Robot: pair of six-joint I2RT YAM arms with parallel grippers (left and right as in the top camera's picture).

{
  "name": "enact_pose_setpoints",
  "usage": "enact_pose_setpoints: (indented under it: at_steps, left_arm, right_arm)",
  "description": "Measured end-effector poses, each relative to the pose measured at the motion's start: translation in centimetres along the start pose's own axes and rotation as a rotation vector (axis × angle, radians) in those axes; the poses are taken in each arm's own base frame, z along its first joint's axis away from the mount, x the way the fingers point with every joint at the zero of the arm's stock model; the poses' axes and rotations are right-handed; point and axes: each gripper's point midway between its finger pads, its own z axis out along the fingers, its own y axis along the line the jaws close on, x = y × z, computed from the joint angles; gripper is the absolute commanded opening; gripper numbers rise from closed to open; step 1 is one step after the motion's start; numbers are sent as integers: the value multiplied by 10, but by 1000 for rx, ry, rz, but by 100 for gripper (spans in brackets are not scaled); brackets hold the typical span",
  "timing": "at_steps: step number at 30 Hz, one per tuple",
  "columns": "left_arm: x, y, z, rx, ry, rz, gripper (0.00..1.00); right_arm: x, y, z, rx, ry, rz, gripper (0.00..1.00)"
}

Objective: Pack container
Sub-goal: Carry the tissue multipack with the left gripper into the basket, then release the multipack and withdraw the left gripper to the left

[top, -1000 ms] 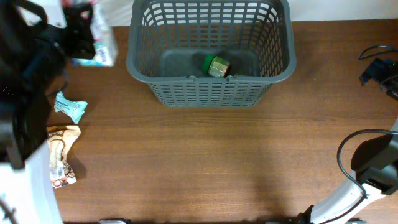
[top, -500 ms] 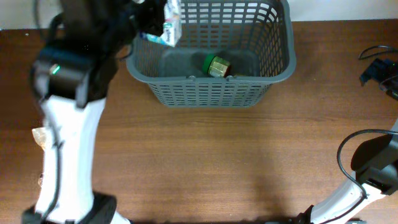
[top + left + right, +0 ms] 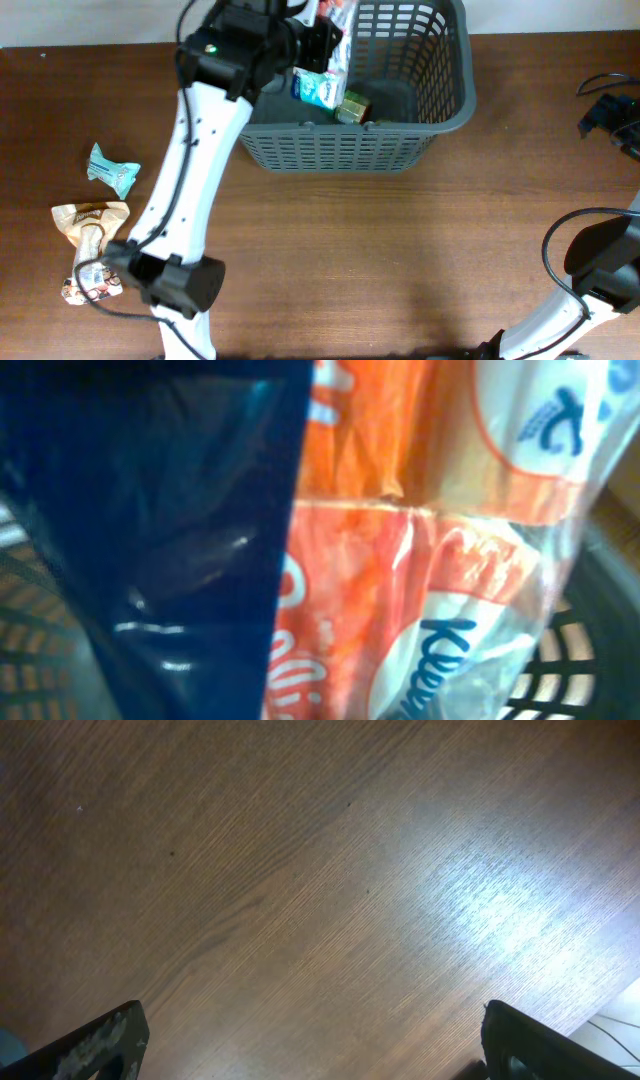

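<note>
The container [image 3: 452, 108] is a dark grey slotted basket at the back middle of the table. My left gripper [image 3: 318, 38] hangs over its left half, shut on a soft tissue pack [image 3: 318, 88]. In the left wrist view that tissue pack [image 3: 440, 560] fills the frame in orange, white and dark blue wrap, and it hides the fingers. A green and gold jar [image 3: 352, 106] lies on the container's floor just right of the pack. My right gripper [image 3: 315, 1045] stands open over bare wood, far to the right of the container.
A teal packet [image 3: 113, 170] and a beige snack bag [image 3: 92, 250] lie on the table's left side. The right arm's black head [image 3: 612, 118] and its cable sit at the right edge.
My left arm has swung right from the table's far left, carrying the tissue pack to the container's left half. The right arm has not moved.
</note>
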Motion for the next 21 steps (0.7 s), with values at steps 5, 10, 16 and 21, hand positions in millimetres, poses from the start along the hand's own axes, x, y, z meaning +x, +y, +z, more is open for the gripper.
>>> enact_pose_setpoints:
  at_steps: [5, 10, 16, 21]
  left_arm:
    - [32, 13, 40, -10, 115, -34, 2]
    - [60, 24, 69, -19, 209, -58, 17]
    - [67, 27, 73, -34, 231, -66, 51]
    - [67, 29, 73, -40, 230, -67, 100]
  right_arm:
    - [0, 0, 0, 0, 0, -1, 99]
    - [0, 0, 0, 0, 0, 0, 99]
    - [0, 0, 0, 0, 0, 0, 99]
    - [0, 0, 0, 0, 0, 0, 99]
